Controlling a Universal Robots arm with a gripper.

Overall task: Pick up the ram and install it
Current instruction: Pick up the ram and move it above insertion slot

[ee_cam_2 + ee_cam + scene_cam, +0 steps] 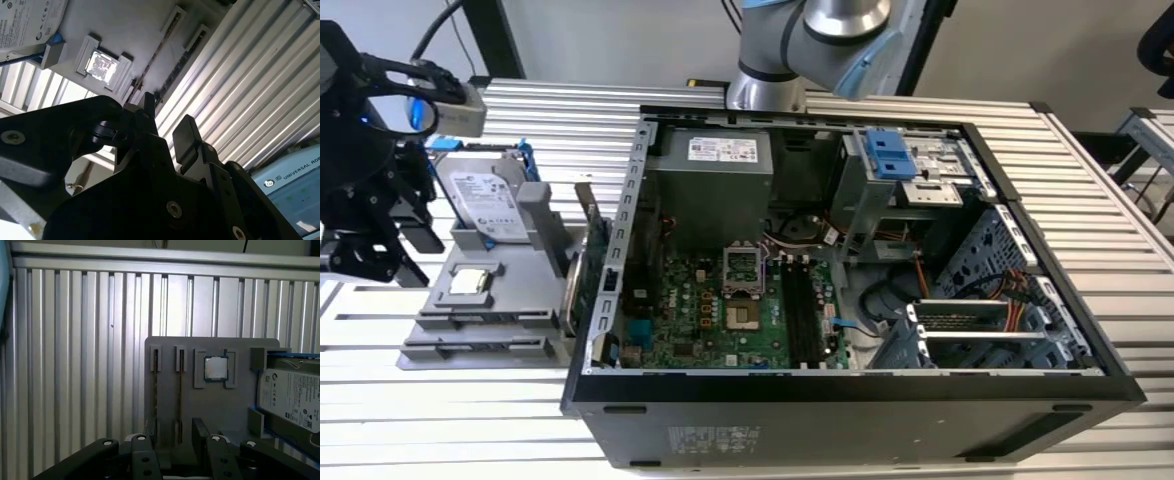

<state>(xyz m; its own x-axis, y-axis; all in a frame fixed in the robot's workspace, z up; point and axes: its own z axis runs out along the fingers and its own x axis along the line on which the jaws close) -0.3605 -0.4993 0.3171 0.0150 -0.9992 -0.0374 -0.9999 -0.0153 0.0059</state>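
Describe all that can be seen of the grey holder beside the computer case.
The grey holder looks like matte plastic, a flat block lying on the ribbed metal table, at the exterior view's left of the case. It has two narrow slots, a square pocket holding a processor chip, and a silver hard drive in a blue bracket at one end.

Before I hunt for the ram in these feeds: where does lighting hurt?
Second wrist view: glare whites out the processor, and the fingers are black silhouettes. First wrist view: even light on the grey holder. Exterior view: the motherboard is shaded.
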